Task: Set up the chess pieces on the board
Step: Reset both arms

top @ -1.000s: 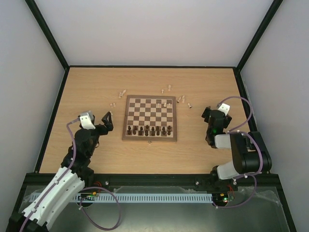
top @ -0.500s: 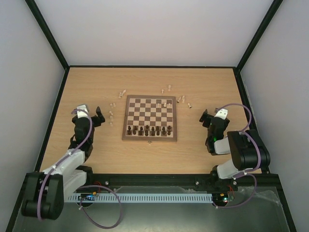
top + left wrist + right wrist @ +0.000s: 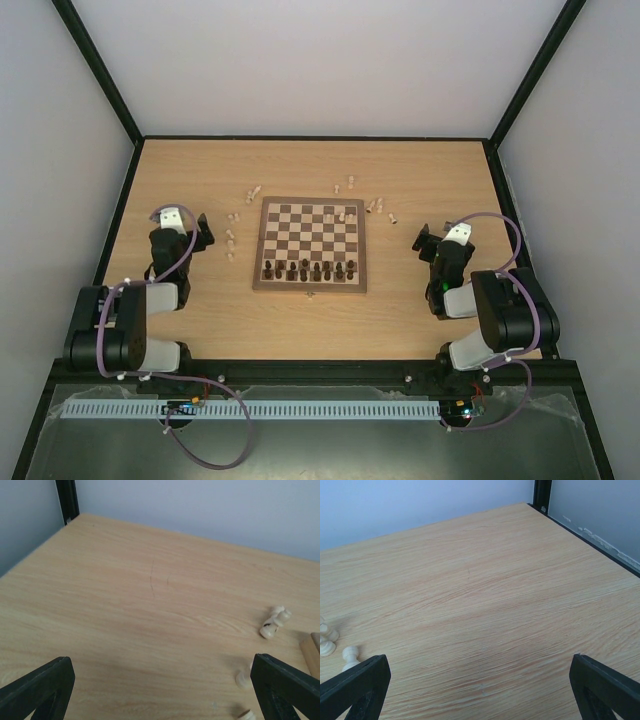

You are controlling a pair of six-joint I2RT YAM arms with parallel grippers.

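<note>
The light wood tabletop (image 3: 300,165) fills the enclosure floor. The board (image 3: 310,232) lies flat at its middle, a square of dark brown and cream checks inside a brown border, with one corner showing at the right edge of the left wrist view.

The left gripper (image 3: 203,232) sits low to the left of the board, its jaws spread wide and nothing between them; the table shows bare between its fingers (image 3: 37,690). The right gripper (image 3: 424,240) sits to the right of the board, likewise spread wide and empty.

The dark chess pieces (image 3: 310,269) stand in a row along the board's near rank. The pale chess pieces (image 3: 229,238) are scattered on the table beside the board's left, far and right edges, some lying down; a few stand on far-right squares.
</note>
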